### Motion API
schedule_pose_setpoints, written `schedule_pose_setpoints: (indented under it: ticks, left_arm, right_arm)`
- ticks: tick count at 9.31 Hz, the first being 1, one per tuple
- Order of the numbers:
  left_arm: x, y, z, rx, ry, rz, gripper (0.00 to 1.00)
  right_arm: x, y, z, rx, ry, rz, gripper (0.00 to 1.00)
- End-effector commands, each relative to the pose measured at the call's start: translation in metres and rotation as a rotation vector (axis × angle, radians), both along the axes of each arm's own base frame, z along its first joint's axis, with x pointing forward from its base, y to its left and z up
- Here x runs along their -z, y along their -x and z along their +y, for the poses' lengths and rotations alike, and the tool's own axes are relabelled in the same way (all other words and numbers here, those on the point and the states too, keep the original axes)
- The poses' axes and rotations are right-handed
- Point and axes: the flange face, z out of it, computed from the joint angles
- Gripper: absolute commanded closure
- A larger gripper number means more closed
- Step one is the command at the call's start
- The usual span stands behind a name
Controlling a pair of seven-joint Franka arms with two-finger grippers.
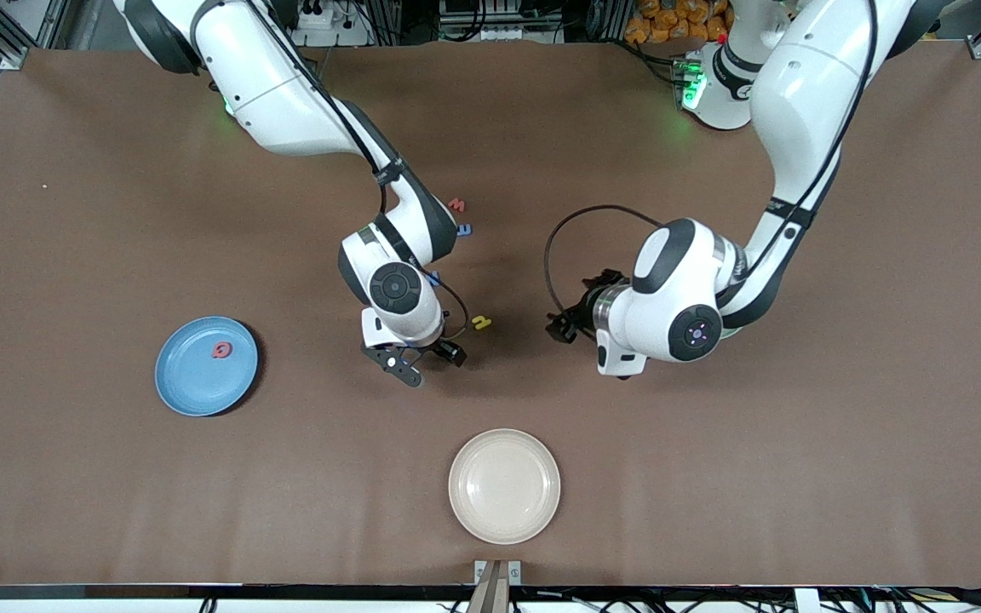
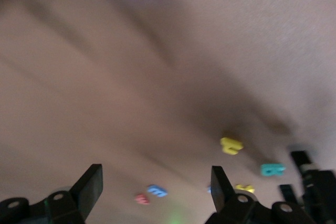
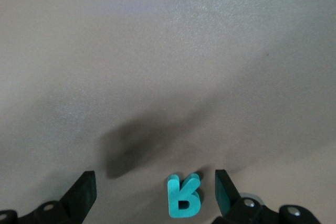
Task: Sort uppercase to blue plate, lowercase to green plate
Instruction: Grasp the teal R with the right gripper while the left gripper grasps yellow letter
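done: only red Q (image 1: 221,349) on blue plate (image 1: 192,387) | left: teal R (image 3: 183,196) on surface between right gripper's (image 3: 155,190) wide jaws | left gripper (image 2: 156,187) wide, empty | green plate mostly hidden

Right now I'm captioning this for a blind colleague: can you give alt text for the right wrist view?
A teal R lies flat on the brown table between the open fingers of the right end effector. A dark shadow falls on the table beside the letter.
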Motion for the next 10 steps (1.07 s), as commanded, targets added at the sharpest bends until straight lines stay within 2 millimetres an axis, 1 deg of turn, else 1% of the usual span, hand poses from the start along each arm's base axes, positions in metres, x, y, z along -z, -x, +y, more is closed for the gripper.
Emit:
schedule_pose_setpoints:
  ticks: [1,2,4,5,6,8,9,10]
  left_arm:
    - [0.009,-0.014,-0.016,-0.178,0.071,0.014,0.09]
    - [0.014,-0.016,-0.023,-0.234,0.077,-0.001,0.1]
    - [0.03,-0.025,-0.033,-0.451,0.093,0.003,0.1]
    - [0.034,-0.028,-0.036,-0.515,0.091,0.013,0.1]
    - [0.039,-0.031,-0.035,-0.577,0.115,0.056,0.1]
    - [0.038,-0.041,-0.022,-0.67,0.173,0.121,0.1]
    - [0.038,-0.051,-0.005,-0.722,0.202,0.149,0.09]
    - [0.048,-0.051,-0.002,-0.733,0.217,0.172,0.09]
  right_arm:
    - [0.0,0.008,0.001,-0.013,-0.014,0.015,0.0]
    - [0.001,0.016,0.002,-0.019,-0.023,0.011,0.0]
    - [0.003,0.026,-0.004,-0.027,-0.028,0.001,0.0]
    - [-0.001,0.027,-0.003,-0.03,-0.032,-0.001,0.0]
    - [-0.004,0.031,-0.006,-0.029,-0.03,0.002,0.0]
    - [-0.01,0.032,-0.007,-0.028,-0.032,-0.001,0.0]
    - [-0.009,0.031,-0.008,-0.028,-0.032,-0.001,0.01]
    - [-0.006,0.031,-0.009,-0.026,-0.029,0.001,0.02]
